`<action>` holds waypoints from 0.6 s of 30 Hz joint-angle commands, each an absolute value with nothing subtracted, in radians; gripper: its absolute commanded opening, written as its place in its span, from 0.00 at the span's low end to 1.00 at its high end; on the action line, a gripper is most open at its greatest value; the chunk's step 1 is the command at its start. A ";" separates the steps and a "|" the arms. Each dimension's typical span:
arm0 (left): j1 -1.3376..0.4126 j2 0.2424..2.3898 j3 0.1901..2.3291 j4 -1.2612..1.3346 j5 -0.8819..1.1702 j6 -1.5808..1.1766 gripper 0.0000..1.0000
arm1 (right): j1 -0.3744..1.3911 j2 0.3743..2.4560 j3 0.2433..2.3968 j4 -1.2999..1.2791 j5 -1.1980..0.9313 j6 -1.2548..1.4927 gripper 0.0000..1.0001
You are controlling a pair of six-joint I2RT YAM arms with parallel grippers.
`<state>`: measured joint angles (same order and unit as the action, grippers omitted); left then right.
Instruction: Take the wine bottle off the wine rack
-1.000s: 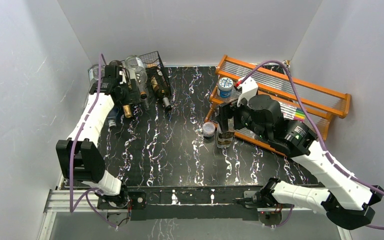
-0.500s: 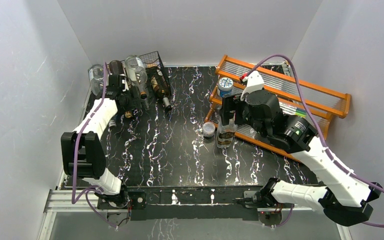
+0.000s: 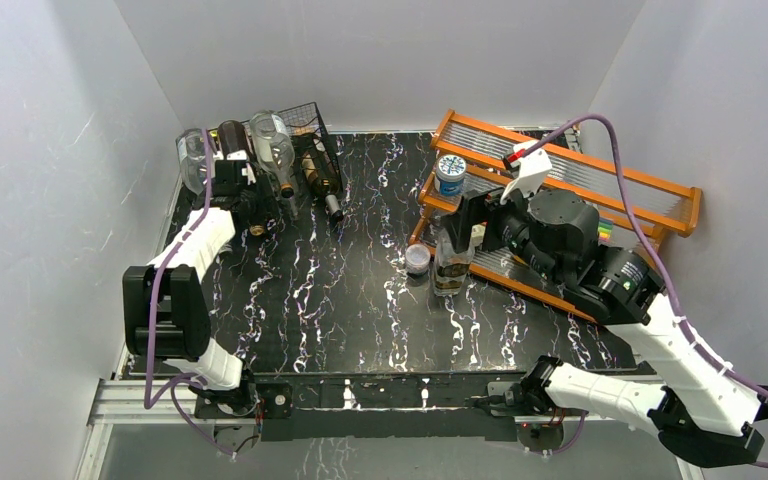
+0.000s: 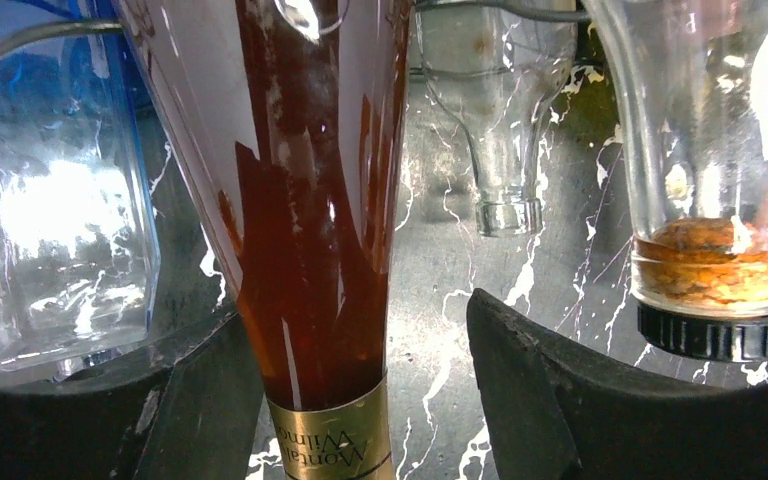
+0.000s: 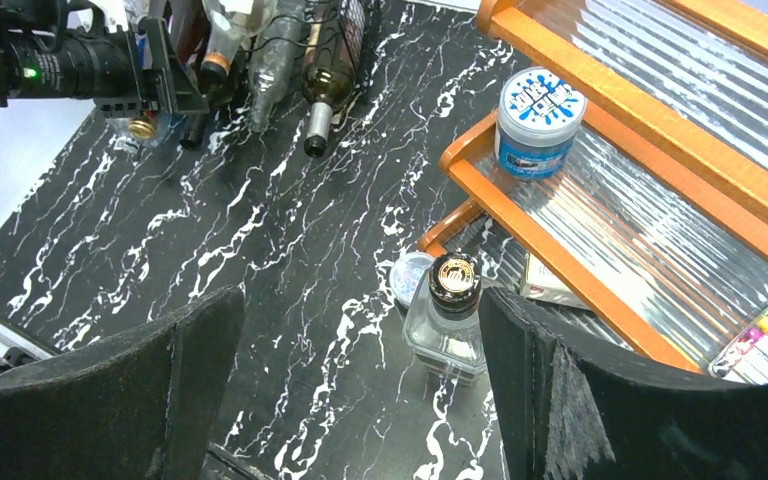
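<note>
1. Change from the earlier frames: a second ago the right hand point(image 5: 355, 310) was held high above the square clear-glass bottle point(image 3: 449, 265) with the black-and-gold cap. It is now raised a little higher. The square bottle stands upright and free. The left arm has edged slightly farther in toward the rack.
2. Right hand: the black fingers are spread wide and hold nothing.
3. Left hand point(image 4: 355, 310): the fingers point(image 4: 560, 400) stand apart on either side of the wine bottle's neck. A gap shows at the right finger; whether the left finger touches cannot be told.
4. Wine bottle point(image 4: 310, 200): it lies in the black thin-wire wine rack point(image 3: 310, 125) at the far left corner of the tabletop point(image 3: 340, 300), neck pointing outward. The glass is clear with a streaky red-brown tint. It tapers to a gold foil band with dark lettering.
5. Neighbours in the left wrist view:
   - a plain clear glass neck point(image 4: 500, 150)
   - a clear neck with a cork-brown plug point(image 4: 715, 270) above a black ring
   - a blue-tinted clear container point(image 4: 50, 200)
6. Surfaces: the tabletop is glossy black with white marble veining. The shelf has ribbed clear panels and carries a round blue tub point(image 3: 450, 170). A small round jar point(image 3: 418, 258) sits just beside the square bottle.
</note>
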<state>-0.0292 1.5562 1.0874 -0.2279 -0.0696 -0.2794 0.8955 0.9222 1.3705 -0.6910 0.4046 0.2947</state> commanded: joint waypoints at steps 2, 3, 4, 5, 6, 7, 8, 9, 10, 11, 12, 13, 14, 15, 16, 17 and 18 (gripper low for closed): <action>-0.021 1.529 1.095 -0.192 -0.063 -0.265 0.65 | 0.890 0.939 1.372 -0.625 0.396 0.278 0.98; -0.020 1.531 1.097 -0.190 -0.063 -0.264 0.63 | 0.891 0.940 1.368 -0.623 0.396 0.280 0.98; -0.019 1.533 1.097 -0.186 -0.064 -0.262 0.61 | 0.891 0.941 1.365 -0.621 0.396 0.281 0.98; -0.018 1.535 1.098 -0.186 -0.067 -0.262 0.59 | 0.890 0.941 1.362 -0.618 0.396 0.281 0.98; -0.018 1.534 1.100 -0.188 -0.066 -0.262 0.56 | 0.890 0.942 1.361 -0.618 0.396 0.281 0.98; -0.019 1.532 1.100 -0.186 -0.062 -0.262 0.53 | 0.891 0.943 1.361 -0.618 0.397 0.281 0.98; -0.018 1.529 1.103 -0.189 -0.055 -0.262 0.50 | 0.891 0.943 1.362 -0.618 0.397 0.282 0.98; -0.019 1.524 1.106 -0.194 -0.051 -0.263 0.46 | 0.891 0.944 1.361 -0.620 0.399 0.282 0.98; -0.019 1.519 1.111 -0.201 -0.051 -0.266 0.42 | 0.891 0.944 1.362 -0.620 0.400 0.282 0.98; -0.019 1.510 1.113 -0.208 -0.051 -0.271 0.39 | 0.891 0.943 1.361 -0.619 0.400 0.282 0.98; -0.019 1.499 1.114 -0.212 -0.050 -0.275 0.37 | 0.891 0.942 1.361 -0.618 0.401 0.282 0.98; -0.020 1.489 1.114 -0.216 -0.049 -0.278 0.35 | 0.891 0.940 1.359 -0.616 0.402 0.282 0.98; -0.019 1.478 1.115 -0.219 -0.048 -0.282 0.33 | 0.891 0.939 1.357 -0.613 0.403 0.282 0.98; -0.019 1.469 1.118 -0.226 -0.046 -0.287 0.29 | 0.891 0.937 1.354 -0.609 0.405 0.282 0.98; -0.018 1.461 1.123 -0.234 -0.044 -0.291 0.26 | 0.891 0.935 1.352 -0.605 0.404 0.280 0.98; -0.018 1.453 1.127 -0.241 -0.040 -0.298 0.23 | 0.891 0.935 1.350 -0.601 0.403 0.279 0.98; -0.019 1.446 1.134 -0.249 -0.035 -0.306 0.22 | 0.891 0.934 1.347 -0.597 0.402 0.277 0.98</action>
